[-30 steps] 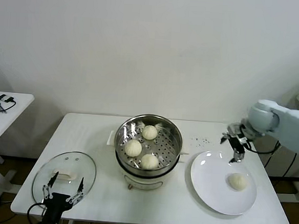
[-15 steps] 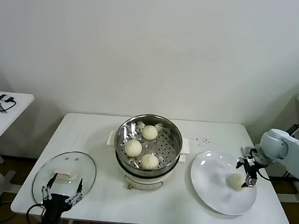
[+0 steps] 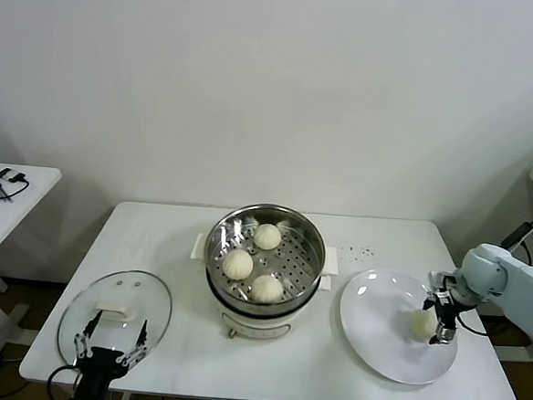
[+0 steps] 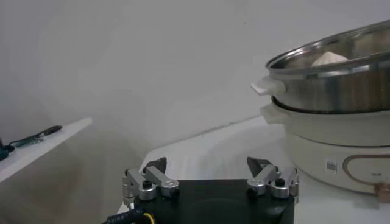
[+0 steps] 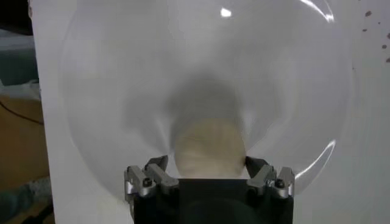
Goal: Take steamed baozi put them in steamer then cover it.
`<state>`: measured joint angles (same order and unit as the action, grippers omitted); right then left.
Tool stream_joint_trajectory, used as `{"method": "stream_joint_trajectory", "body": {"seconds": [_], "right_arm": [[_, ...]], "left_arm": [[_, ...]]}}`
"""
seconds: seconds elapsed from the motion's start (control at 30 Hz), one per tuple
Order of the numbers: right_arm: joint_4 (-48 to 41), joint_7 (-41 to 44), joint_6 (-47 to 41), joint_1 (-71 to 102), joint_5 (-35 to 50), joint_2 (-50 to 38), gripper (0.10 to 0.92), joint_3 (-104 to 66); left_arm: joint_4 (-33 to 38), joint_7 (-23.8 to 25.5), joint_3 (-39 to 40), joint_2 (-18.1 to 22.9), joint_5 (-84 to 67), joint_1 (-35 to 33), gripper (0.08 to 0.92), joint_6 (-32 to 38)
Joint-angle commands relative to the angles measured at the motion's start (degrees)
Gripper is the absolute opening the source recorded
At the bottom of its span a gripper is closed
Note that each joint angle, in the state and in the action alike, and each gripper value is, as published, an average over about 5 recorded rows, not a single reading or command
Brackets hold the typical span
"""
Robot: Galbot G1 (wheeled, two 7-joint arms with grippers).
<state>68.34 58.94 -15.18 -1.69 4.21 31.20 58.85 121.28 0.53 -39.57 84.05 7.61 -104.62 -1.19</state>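
Note:
The steel steamer [image 3: 310,259] stands mid-table on its white cooker base and holds three baozi [image 3: 237,264]. The fourth baozi [image 3: 420,324] lies on the white plate [image 3: 378,308] at the right. My right gripper [image 3: 440,315] is down on the plate, open, with its fingers on either side of this baozi [image 5: 209,149]. The glass cover [image 3: 115,310] lies flat at the front left of the table. My left gripper [image 3: 110,340] hangs open and empty over the cover's near edge. In the left wrist view the left gripper [image 4: 208,165] faces the wall, with the steamer [image 4: 341,79] off to the right.
A small white side table [image 3: 10,200] with cables stands at far left. Dark specks [image 3: 362,252] dot the table behind the plate. The plate [image 5: 122,79] lies close to the table's right edge. The wall runs right behind the table.
My right gripper has moved from the plate's far rim forward and down to the baozi, and now straddles it. The left arm has not moved.

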Motion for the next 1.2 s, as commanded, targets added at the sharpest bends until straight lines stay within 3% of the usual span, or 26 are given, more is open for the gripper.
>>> {"method": "stream_joint_trajectory", "body": {"seconds": [0.03, 0.23, 0.5, 0.87, 1.2], "right_arm": [[-0.78, 0.15, -0.27, 1.22, 0.07, 0.74, 0.777, -1.42], [0.53, 0.13, -0.45, -5.46, 2.25, -0.05, 0.697, 3.67], [1.15, 0.24, -1.69, -23.48, 10.72, 2.57, 0.670, 15.58], [1.38, -0.86, -5.23, -52.79, 32.98, 20.08, 0.662, 36.59], [6.56, -6.41, -11.95, -55.60, 46.01, 30.00, 0.662, 39.20]], "left_arm": [[0.02, -0.01, 0.20, 0.16, 0.15, 0.04, 0.823, -0.04], [0.05, -0.01, 0.31, 0.19, 0.01, 0.07, 0.823, 0.11], [0.49, 0.04, 0.48, -0.33, -0.42, -0.39, 0.823, 0.33], [1.10, 0.09, 3.36, -0.82, 0.10, 0.01, 0.823, 0.43], [1.39, 0.06, 5.37, -1.26, 0.65, 0.13, 0.823, 0.85]]}}
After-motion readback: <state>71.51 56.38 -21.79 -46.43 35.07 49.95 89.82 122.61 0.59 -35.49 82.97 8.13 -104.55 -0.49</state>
